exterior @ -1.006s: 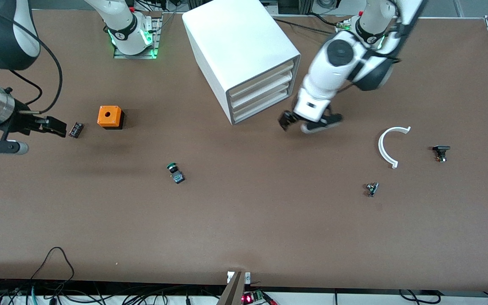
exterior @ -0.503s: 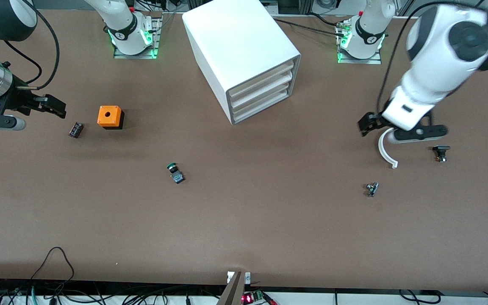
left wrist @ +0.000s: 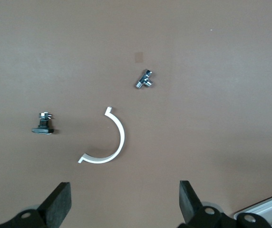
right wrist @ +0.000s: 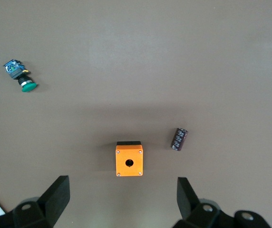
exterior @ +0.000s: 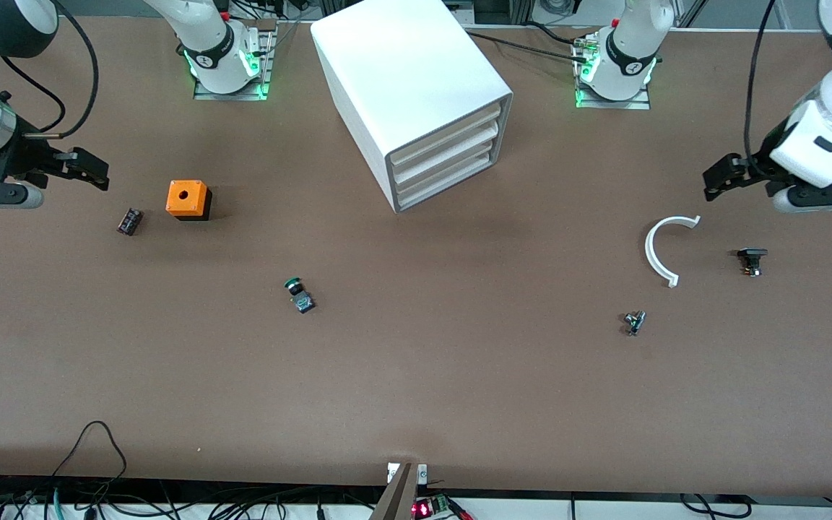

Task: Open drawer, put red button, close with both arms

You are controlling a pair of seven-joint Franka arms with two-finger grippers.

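Note:
The white cabinet (exterior: 401, 65) stands midway between the two arm bases, its stacked drawers (exterior: 445, 155) all pushed in. The red button is out of view. My left gripper (exterior: 723, 177) hangs open and empty over the table at the left arm's end, above the white half ring (left wrist: 112, 147); the left wrist view shows the gripper (left wrist: 125, 199) with bare table between its fingers. My right gripper (exterior: 91, 170) hangs open and empty at the right arm's end, beside the orange box (exterior: 188, 199). In the right wrist view this gripper (right wrist: 122, 194) frames the orange box (right wrist: 129, 160).
A green-capped button (exterior: 299, 294) lies nearer the front camera than the orange box. A dark cylindrical part (exterior: 129, 221) lies beside the orange box. Near the half ring (exterior: 658, 249) are a small black part (exterior: 751, 260) and a small metal fitting (exterior: 633, 321).
My left arm has swung away from in front of the cabinet out to its own end of the table. My right gripper has drawn back a little from the dark cylindrical part.

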